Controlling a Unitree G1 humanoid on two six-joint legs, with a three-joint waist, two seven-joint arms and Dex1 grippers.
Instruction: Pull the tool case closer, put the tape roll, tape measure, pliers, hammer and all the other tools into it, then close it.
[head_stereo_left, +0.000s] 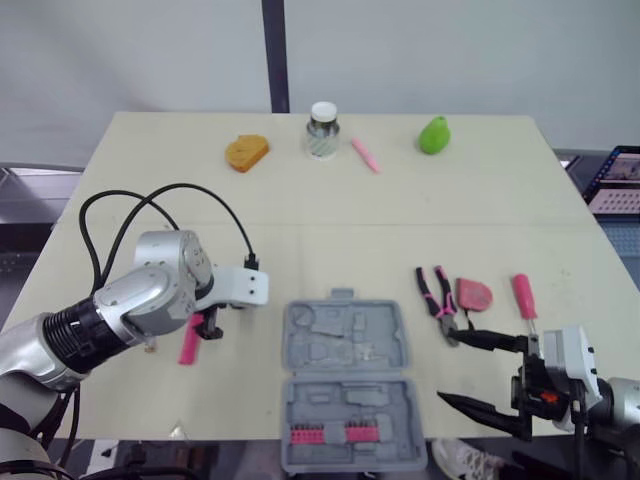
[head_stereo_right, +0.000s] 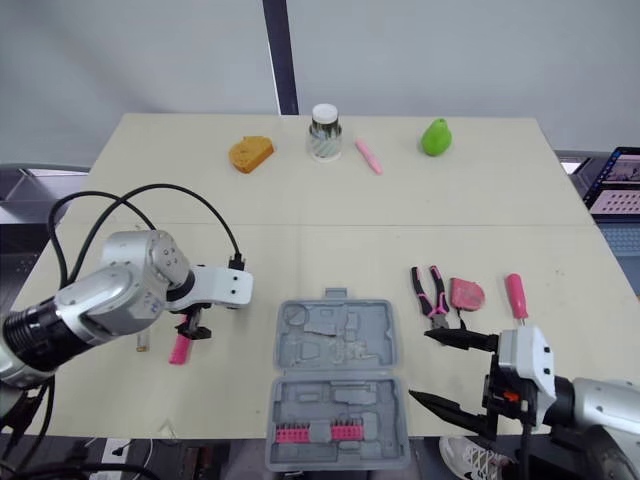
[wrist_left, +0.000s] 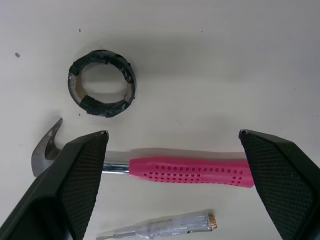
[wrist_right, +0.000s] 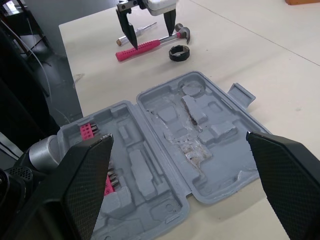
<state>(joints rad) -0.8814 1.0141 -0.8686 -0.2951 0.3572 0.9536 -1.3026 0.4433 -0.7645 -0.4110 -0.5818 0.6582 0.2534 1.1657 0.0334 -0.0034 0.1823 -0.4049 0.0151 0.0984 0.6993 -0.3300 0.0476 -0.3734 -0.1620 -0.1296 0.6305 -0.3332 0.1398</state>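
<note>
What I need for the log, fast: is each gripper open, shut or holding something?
Left gripper: open, holding nothing, poised over the hammer.
Right gripper: open, empty, beside the tool case.

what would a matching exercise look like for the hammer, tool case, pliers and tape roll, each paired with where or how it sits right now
Things:
1. hammer
2. tool case
3. pliers
4. tape roll

Places or states:
a. open, both halves lying flat
b. just beside the hammer's metal head
c. lying under the open left hand
d. right of the case, close to the open right hand

Pairs: 1-c, 2-a, 3-d, 4-b
</note>
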